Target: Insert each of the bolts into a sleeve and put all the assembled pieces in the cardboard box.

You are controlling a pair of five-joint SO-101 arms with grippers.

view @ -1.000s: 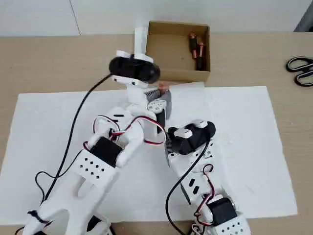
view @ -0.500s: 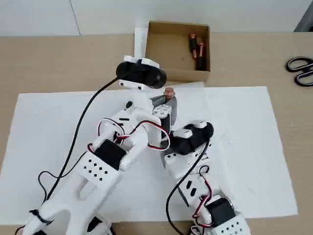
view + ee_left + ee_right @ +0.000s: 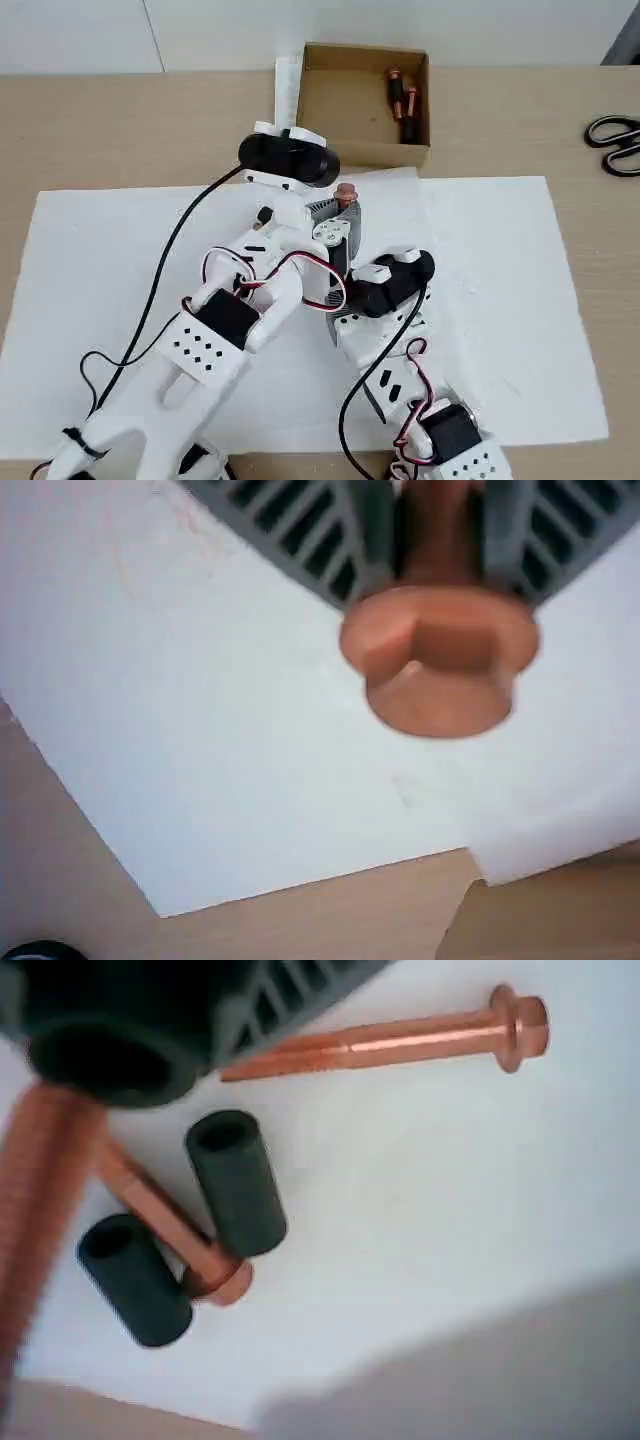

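Black sleeve (image 3: 110, 1060) comes first, nearest the arms' bases: the right gripper (image 3: 170, 1015) has its jaws pinched on it, holding it off the white sheet (image 3: 500, 300) with its open mouth toward the wrist camera. A threaded copper shaft (image 3: 35, 1220) runs close past that camera and ends right at the held sleeve's rim — whether it has entered the bore cannot be told. On the sheet below lie two loose sleeves (image 3: 235, 1180) with a loose bolt (image 3: 150, 1205) slanting between them, its flanged head against both. A second loose bolt (image 3: 400, 1040) lies apart from them.

Farther out, the left gripper (image 3: 335, 212) stands over the sheet near its far edge. Its jaws are clamped on the shank of a copper bolt (image 3: 345, 190), whose flanged head sticks out past the fingertips toward the box. In the left wrist view the grey ribbed fingers (image 3: 290, 520) press on either side of the shank just behind the head.

Beyond the sheet's far edge the cardboard box (image 3: 312, 100) sits on the wooden table (image 3: 100, 120). Two assembled pieces (image 3: 400, 95) — bolts in dark sleeves — lie side by side inside, along the wall on the high view's right. A pair of scissors (image 3: 612, 143) lies on the table, well off to the right.
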